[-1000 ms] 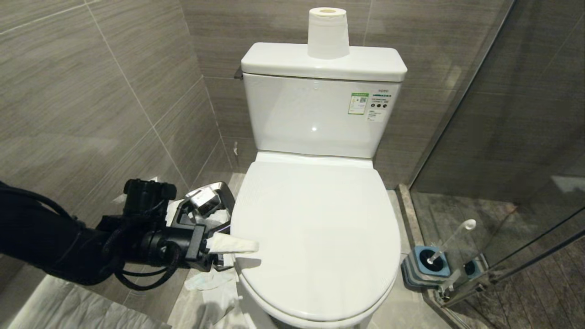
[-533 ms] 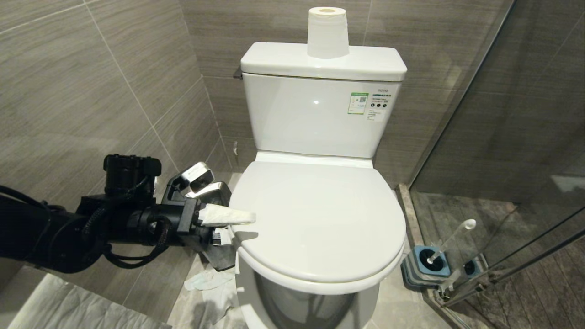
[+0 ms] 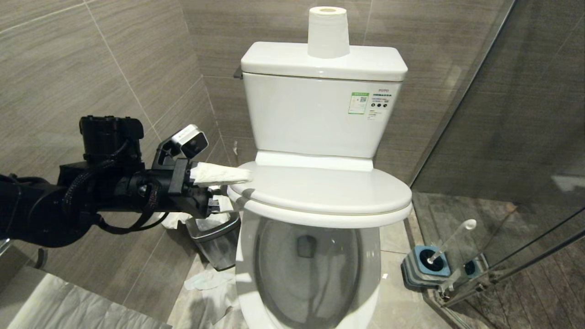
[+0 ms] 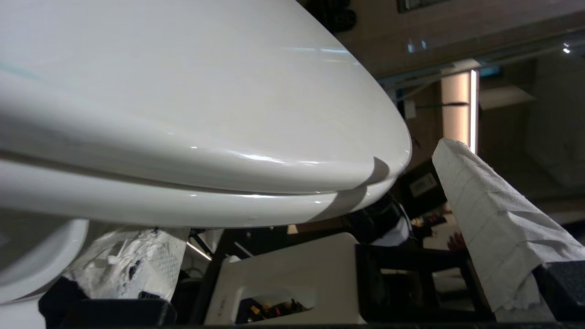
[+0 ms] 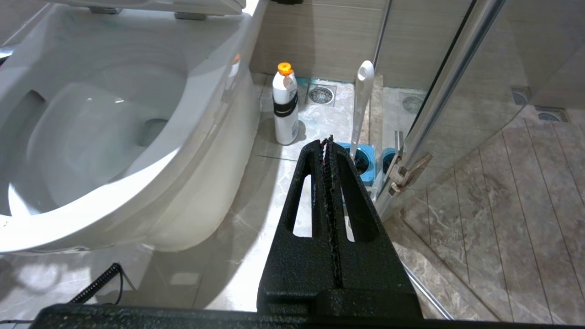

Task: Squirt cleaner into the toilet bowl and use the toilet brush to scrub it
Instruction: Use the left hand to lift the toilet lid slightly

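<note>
The toilet bowl (image 3: 246,274) stands uncovered, with water in its bottom (image 5: 91,137). Its white lid (image 3: 320,187) and seat (image 3: 320,218) hang together, tilted up off the rim. My left gripper (image 3: 238,189) is open at their left edge: one tissue-wrapped finger (image 4: 484,214) lies over the lid, the other (image 4: 132,265) sits under the seat. The toilet brush (image 3: 450,240) stands in its blue-topped holder (image 3: 427,265) on the floor at the right. My right gripper (image 5: 327,141) is shut and empty, low beside the bowl. A white cleaner bottle with an orange cap (image 5: 285,105) stands on the floor.
A steel waste bin (image 3: 215,237) sits left of the bowl under my left arm, with crumpled tissue (image 3: 205,281) on the floor. A toilet roll (image 3: 327,32) stands on the tank. The glass shower door (image 3: 502,160) closes off the right side.
The lid and seat have swung up from lying flat on the bowl, and the left gripper has risen with their edge. The inside of the bowl has come into view.
</note>
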